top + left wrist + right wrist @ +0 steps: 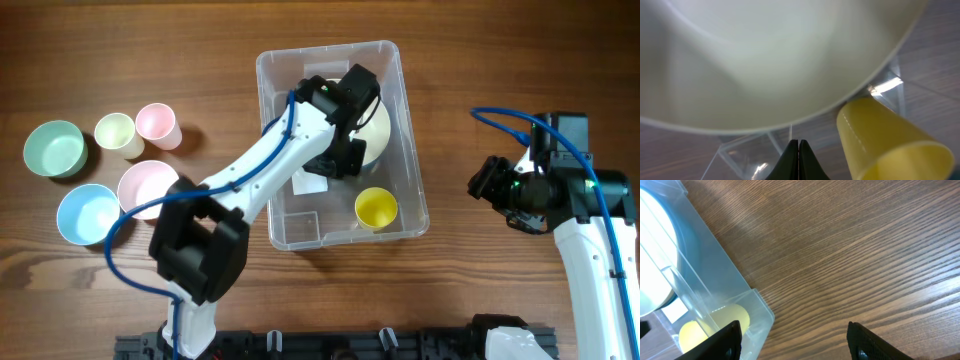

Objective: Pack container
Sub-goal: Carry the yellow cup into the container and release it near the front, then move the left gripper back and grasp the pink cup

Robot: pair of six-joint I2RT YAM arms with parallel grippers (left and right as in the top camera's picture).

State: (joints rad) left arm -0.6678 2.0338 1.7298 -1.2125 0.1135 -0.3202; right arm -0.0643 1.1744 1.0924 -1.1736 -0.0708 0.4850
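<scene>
- Where the left gripper [798,149] reaches into the container [330,50], its fingers are pressed together with nothing between them, just beside a cream bowl's [765,60] rim.
- A yellow cup [890,145] sits near the bowl, both inside the container mid-table [500,60].
- The right gripper [794,327] is spread wide and empty, over the table right of the container.

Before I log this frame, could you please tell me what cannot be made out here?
Overhead: the left arm covers part of the cream bowl in the container.
Left wrist: the bowl fills the view, hiding most of the container's floor; the yellow cup is cut by the bottom edge.
Right wrist: the right gripper runs off the bottom edge.
</scene>
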